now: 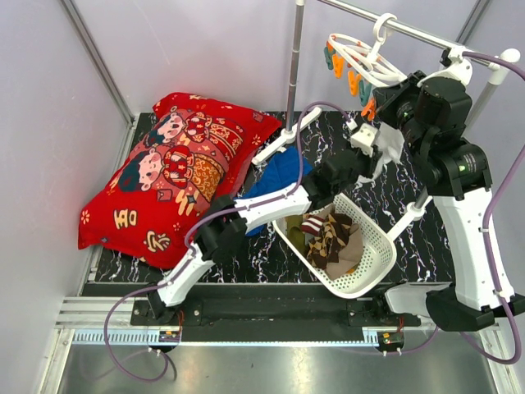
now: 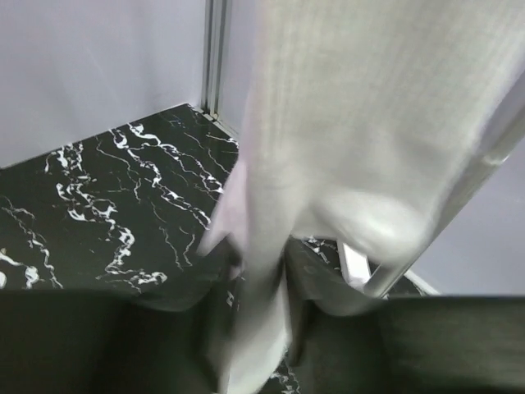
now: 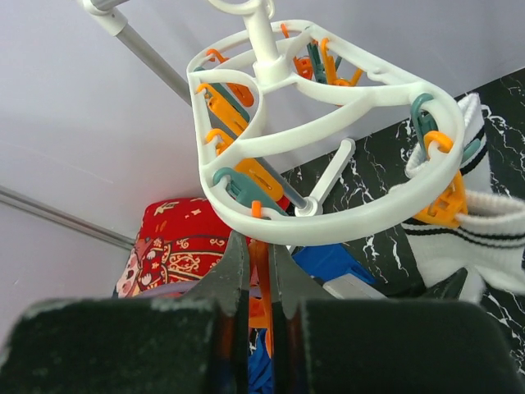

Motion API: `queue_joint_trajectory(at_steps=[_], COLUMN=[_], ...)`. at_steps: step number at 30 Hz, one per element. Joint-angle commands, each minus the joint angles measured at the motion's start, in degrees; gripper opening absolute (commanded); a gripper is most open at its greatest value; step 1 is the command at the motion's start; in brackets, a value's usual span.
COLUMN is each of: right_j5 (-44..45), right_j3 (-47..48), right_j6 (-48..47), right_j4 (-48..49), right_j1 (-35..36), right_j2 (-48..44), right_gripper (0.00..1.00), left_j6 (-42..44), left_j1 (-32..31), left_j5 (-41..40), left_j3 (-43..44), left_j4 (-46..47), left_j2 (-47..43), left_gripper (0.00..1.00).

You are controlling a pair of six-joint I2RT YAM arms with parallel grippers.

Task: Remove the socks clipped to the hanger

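The white ring hanger (image 3: 344,223) hangs by its hook from the metal rail (image 1: 426,33) at the table's far right, orange and teal pegs dangling. A white sock (image 3: 484,234) with dark bands is clipped at its rim. The left gripper (image 2: 261,271) is pinched tight on that sock's ribbed cloth. The right gripper (image 3: 258,250) is narrow, nipping an orange peg (image 3: 260,283). Below stands a perforated basket (image 1: 379,254) holding a brown checked sock (image 1: 332,238). Pale walls stand close behind the black marbled table (image 2: 98,205).
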Motion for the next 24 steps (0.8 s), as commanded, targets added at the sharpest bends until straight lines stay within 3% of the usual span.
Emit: queue_joint_trajectory(at_steps=[1,3,7,13,14,17,20,24], right_j5=[-1.1,-3.1,-8.3,-13.9,-14.4,-18.3,-22.9,-22.6], right_j3=[-1.3,-1.9,-6.3,-10.5,-10.8,-12.2,-14.3,-15.9], right_j6=[0.2,-0.5,-4.1,-8.7,-8.8,-7.8,-6.4,-8.4], right_j4=[4.3,5.3,7.8,7.4,7.1,6.4,5.6,5.2], right_j1=[0.4,0.4,0.5,0.4,0.5,0.4,0.4,0.5], right_j2=[-2.2,-2.9,-6.7,-12.2,-12.9,-15.4,-17.9,-19.2], right_gripper=[0.11,0.19,0.48,0.67,0.76,0.92,0.94,0.93], left_j6=[-1.2,-2.5,-4.3,-6.5,-7.2,-9.6,-13.6,-18.5], left_j1=[0.1,0.1,0.2,1.4,2.0,3.5,5.8,8.7], left_j5=[6.1,9.1,13.6,25.7,28.4,34.3,39.4,43.7], left_j3=[-1.7,-4.6,-15.7,-23.3,-24.5,-26.1,-28.5,-30.3], left_j4=[5.9,6.4,7.6,5.2,4.8,3.7,6.1,8.0], left_j2=[-3.9,-7.6,-15.5,-25.4,-26.3,-28.8,-31.1,-32.6], left_gripper=[0.05,0.0,0.0,0.0,0.0,0.0,0.0,0.0])
